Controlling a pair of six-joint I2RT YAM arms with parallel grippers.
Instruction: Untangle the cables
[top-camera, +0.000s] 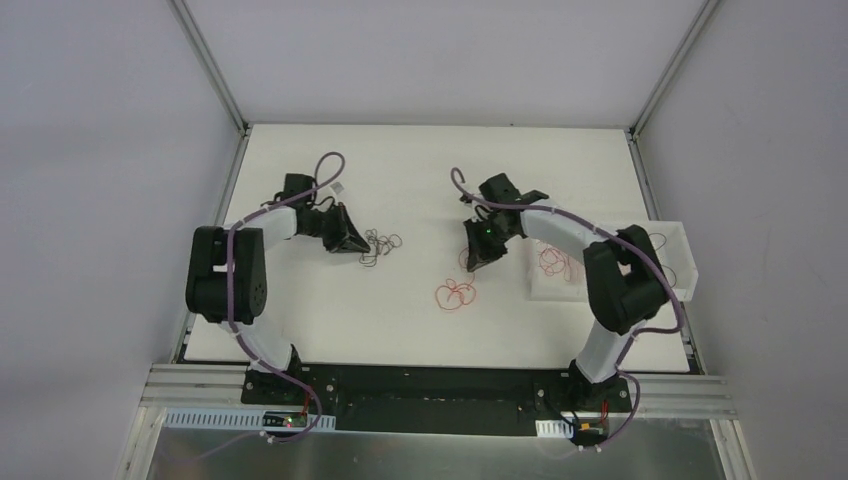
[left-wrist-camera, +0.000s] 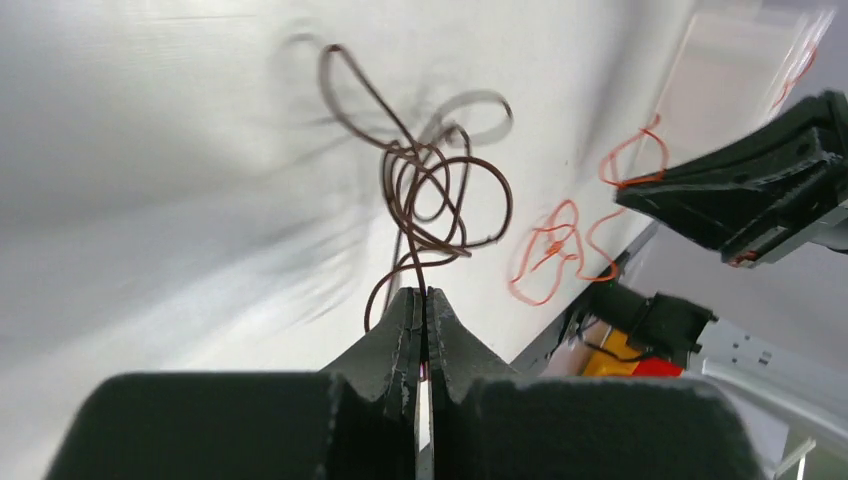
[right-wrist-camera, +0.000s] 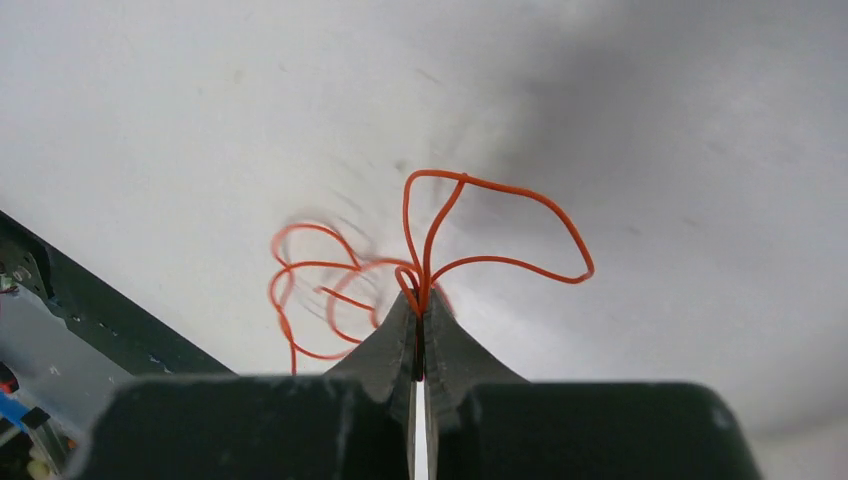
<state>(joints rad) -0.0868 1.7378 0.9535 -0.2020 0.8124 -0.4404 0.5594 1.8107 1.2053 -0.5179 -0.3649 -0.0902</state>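
The left fingers (left-wrist-camera: 420, 304) are pressed together on a strand of the black cable (left-wrist-camera: 432, 190). Its loose loops curl beyond the tips over the white bench (left-wrist-camera: 150, 150). From above, the black cable (top-camera: 380, 245) lies on the left half of the bench (top-camera: 400, 160), just right of the left fingers (top-camera: 350, 244). The right fingers (right-wrist-camera: 421, 306) are also closed, pinching a red cable (right-wrist-camera: 500, 225) right at the tips. One wide loop stands out sharply ahead of them, while its other loops, to the left, are blurred. In the top view the right fingers (top-camera: 474, 262) point down near the middle of the bench, and a red tangle (top-camera: 455, 294) lies on the surface just in front of them, toward the near edge. More red curls (top-camera: 555, 263) sit further right at the left end of a clear bin (top-camera: 684, 236); whether they lie inside it or beside it cannot be told. The black and red cables are well apart.
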